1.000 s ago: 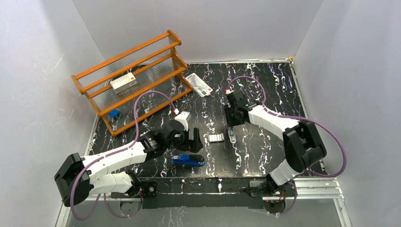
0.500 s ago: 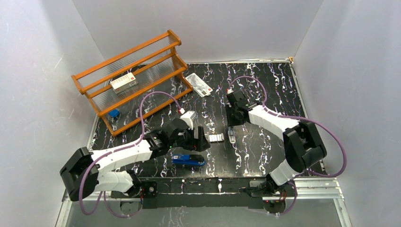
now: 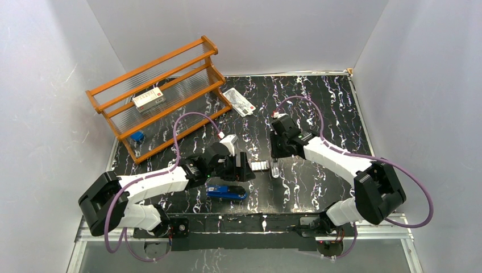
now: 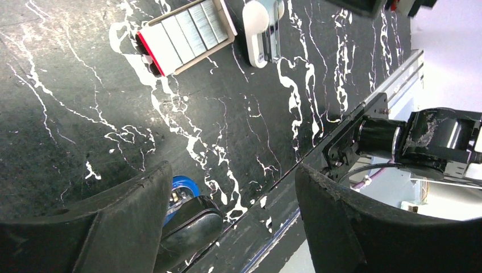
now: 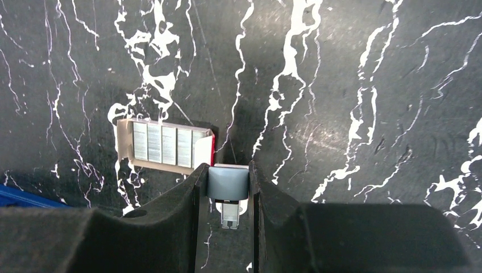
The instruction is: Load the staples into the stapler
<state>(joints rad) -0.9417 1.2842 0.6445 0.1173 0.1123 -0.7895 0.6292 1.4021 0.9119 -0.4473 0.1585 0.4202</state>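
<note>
An orange shelf [image 3: 176, 91] stands slantwise at the far-left corner of the black marbled surface [image 3: 318, 102]. A larger red-and-white box [image 3: 149, 99] rests on its middle tier and a small blue item [image 3: 136, 136] on its lowest. A flat white packet [image 3: 241, 102] lies near the far edge, just off the shelf's right end.

The left gripper [image 4: 233, 170] hangs low over the surface toward the near edge, left of the middle. Its jaws are spread wide with nothing between them. The stapler [image 3: 227, 192] lies closed on the surface just nearside of that gripper, close to the near edge, with its blue end showing beside one finger in the left wrist view.

The staples [image 3: 260, 166] sit just to the right, as silvery strips side by side in a pale tray with a red-and-white end. The tray lies flat around the middle of the surface, nearer the near edge.

The right gripper [image 5: 227, 168] is clenched on a small grey-and-white object [image 5: 228, 185] just beside the tray's red end. The object does not touch the tray.
</note>
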